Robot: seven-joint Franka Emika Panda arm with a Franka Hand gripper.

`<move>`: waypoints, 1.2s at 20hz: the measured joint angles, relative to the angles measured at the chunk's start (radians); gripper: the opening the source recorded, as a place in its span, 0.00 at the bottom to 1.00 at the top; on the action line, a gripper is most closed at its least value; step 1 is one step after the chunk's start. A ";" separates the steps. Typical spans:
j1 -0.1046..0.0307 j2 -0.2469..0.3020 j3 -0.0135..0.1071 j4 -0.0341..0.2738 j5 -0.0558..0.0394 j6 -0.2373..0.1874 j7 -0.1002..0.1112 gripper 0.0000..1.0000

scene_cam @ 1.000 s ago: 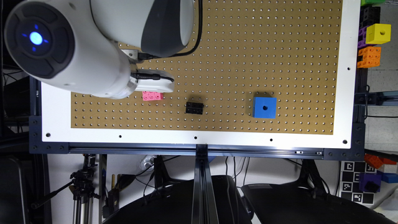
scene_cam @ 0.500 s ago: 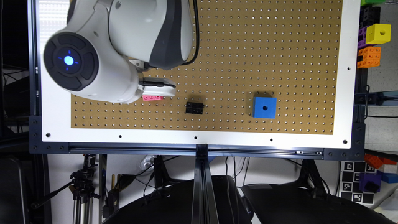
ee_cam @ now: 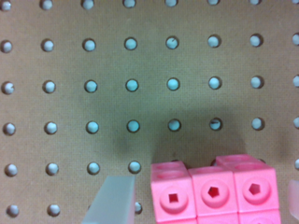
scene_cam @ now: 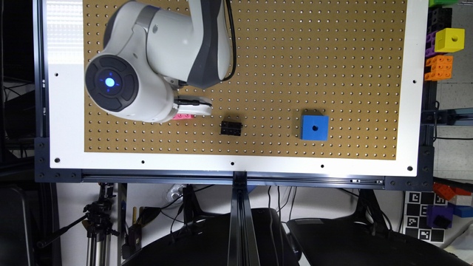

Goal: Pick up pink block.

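Note:
The pink block (scene_cam: 183, 116) lies flat on the brown pegboard (scene_cam: 295, 55), and the arm's bulk hides most of it in the exterior view. In the wrist view the pink block (ee_cam: 212, 193) sits close up, its cubes showing round recesses. My gripper (ee_cam: 203, 200) is open and straddles it. One translucent finger (ee_cam: 112, 200) stands just clear of one end, and the other finger (ee_cam: 294, 196) shows as a sliver past the opposite end. In the exterior view the gripper (scene_cam: 194, 107) is the white part right over the block.
A black block (scene_cam: 231, 128) lies a short way toward the exterior view's right of the pink one. A larger blue cube (scene_cam: 314, 127) stands farther that way. Yellow, orange and purple blocks (scene_cam: 439, 55) hang beyond the board's white frame.
The arm has been coming down over the pink block, which it now covers more than before. The black and blue blocks have not moved.

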 joint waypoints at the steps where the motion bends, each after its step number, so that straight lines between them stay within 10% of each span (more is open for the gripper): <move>1: 0.000 0.016 0.000 0.001 0.0000 0.016 0.000 1.00; 8: 0.002 0.056 0.008 0.046 0.0001 0.031 0.000 1.00; 9: 0.002 0.062 0.009 0.057 0.0001 0.031 0.000 0.00; 24: 0.002 0.053 0.010 0.057 0.0001 0.017 0.000 0.00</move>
